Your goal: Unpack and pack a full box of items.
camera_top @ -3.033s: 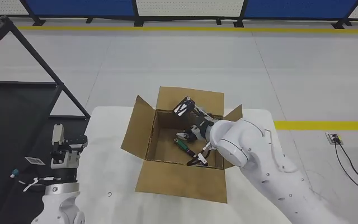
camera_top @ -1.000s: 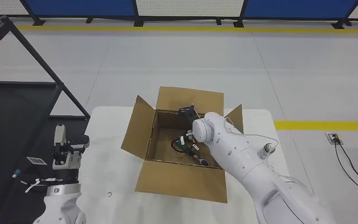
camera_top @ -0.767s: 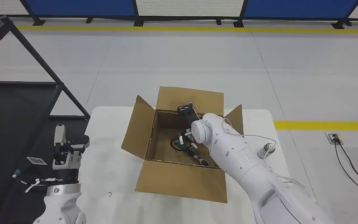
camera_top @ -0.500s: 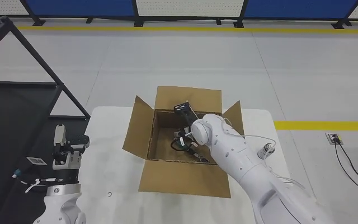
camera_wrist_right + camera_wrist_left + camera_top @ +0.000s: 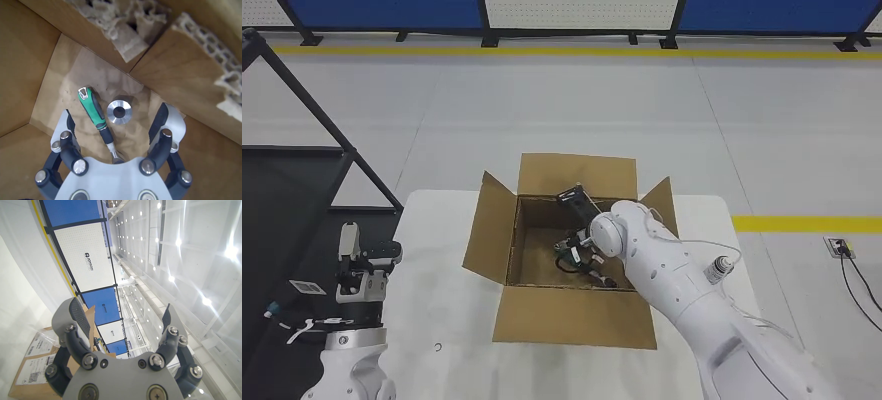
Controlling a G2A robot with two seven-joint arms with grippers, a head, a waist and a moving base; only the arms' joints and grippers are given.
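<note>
An open cardboard box (image 5: 502,225) stands on the white table (image 5: 442,300) with its flaps spread. My right gripper (image 5: 115,118) is down inside it, open, with nothing between its fingers. On the box floor below it lie a green-handled ratchet wrench (image 5: 93,108) and a shiny round metal part (image 5: 119,112) with a dark centre hole, side by side. The wrench runs between the fingers; the metal part sits near the middle of the gap. In the top view the right arm (image 5: 642,245) covers much of the box's inside. My left gripper (image 5: 121,313) is open and points up toward the ceiling, off the table's left edge (image 5: 362,265).
The box's torn corrugated wall edges (image 5: 132,37) stand close above the right gripper. The same cardboard box (image 5: 34,351) has labels on its outside. A black frame (image 5: 332,150) stands left of the table.
The right arm swung its gripper from the box's right side toward the back and deeper in. The box shifted slightly. The left arm stayed still.
</note>
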